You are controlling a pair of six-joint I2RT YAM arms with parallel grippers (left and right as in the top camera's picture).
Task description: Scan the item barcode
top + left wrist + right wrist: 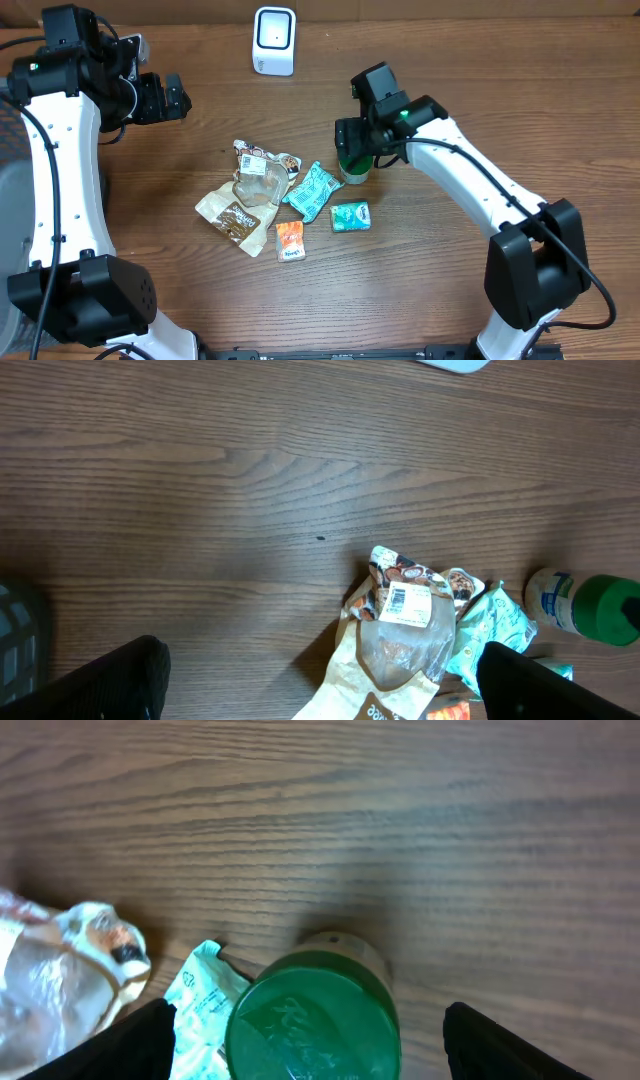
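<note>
task looks barely begun: nothing is lifted and nothing is at the scanner (273,40), which sits white and upright at the far edge, centre, well apart from everything else. my guess at the item in hand is the green-capped bottle (312,1015), standing upright on the table (450,60) just right of the snack pile, its base just beside the teal packet (312,190). the right gripper (355,150) hangs directly over it, jaws released and straddling the cap with a gap showing on both sides in the wrist view, so no grasp. the left gripper (178,100) is off at the far left, jaws spread wide, holding nothing. left to do, as i judge it: close on the bottle, lift, carry it far and left to the scanner window, and turn the barcode to face it. writing: the cap carries raised script i cannot read. the clear bag (405,605) has a white sticker with what looks like a barcode, too small to read. the brown bag (232,212), orange packet (290,241) and green packet (350,216) show print, none legible.
</note>
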